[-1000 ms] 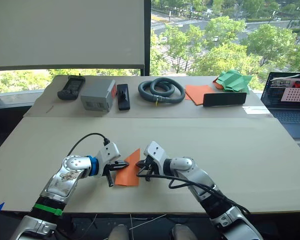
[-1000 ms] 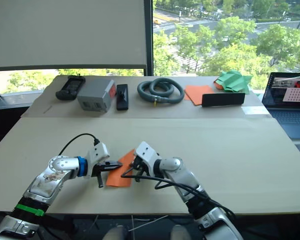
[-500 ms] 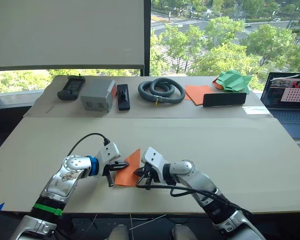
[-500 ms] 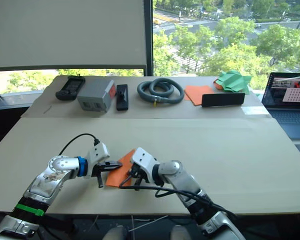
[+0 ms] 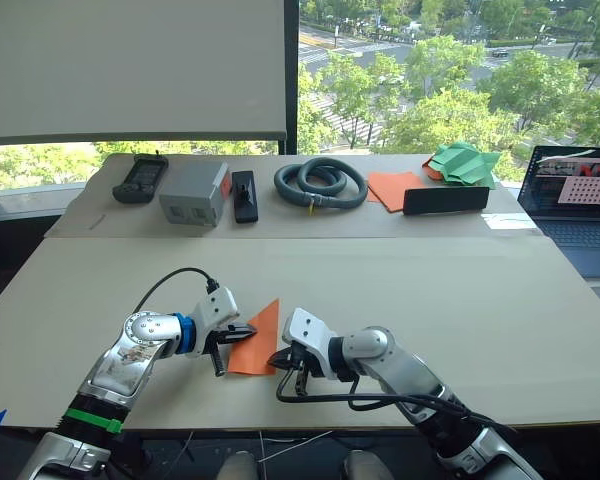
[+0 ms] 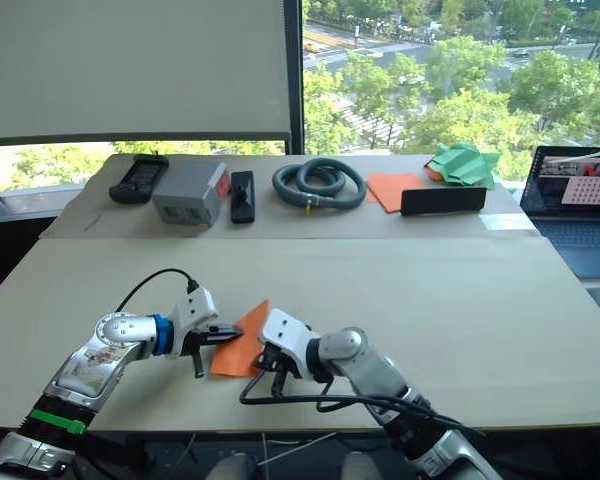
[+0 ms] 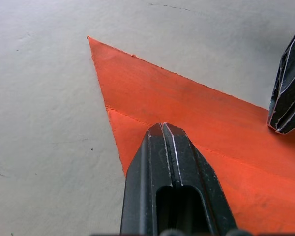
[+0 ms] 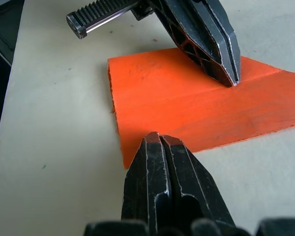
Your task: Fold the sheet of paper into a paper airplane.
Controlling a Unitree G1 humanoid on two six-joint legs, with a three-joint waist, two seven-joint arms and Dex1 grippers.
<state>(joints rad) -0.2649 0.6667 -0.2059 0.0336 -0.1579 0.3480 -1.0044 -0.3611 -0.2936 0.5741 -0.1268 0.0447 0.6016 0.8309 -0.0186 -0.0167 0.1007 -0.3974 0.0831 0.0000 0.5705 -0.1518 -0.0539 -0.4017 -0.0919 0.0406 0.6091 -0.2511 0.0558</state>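
Note:
The sheet of paper [image 5: 261, 350] is bright orange and folded into a flat pointed wedge with one long crease [image 7: 187, 108]. It lies on the near part of the table [image 5: 430, 290]. My left gripper [image 5: 248, 333] is shut, and its tip [image 7: 162, 129] presses down on the paper's left side. My right gripper [image 5: 283, 362] is shut too. In the right wrist view its tip [image 8: 157, 138] rests at the paper's near edge, by a corner, with nothing between the fingers. The two grippers face each other across the paper.
Along the back of the table stand a black handheld device [image 5: 142, 178], a grey box [image 5: 193, 192], a coiled grey hose [image 5: 320, 183], flat orange sheets [image 5: 395, 187], a black bar [image 5: 446, 199] and a green paper shape [image 5: 465, 162]. A laptop [image 5: 575, 200] sits at the far right.
My right gripper has slid from the paper's right edge down toward its near corner, closer to the table's front. The left gripper has stayed pressed on the paper.

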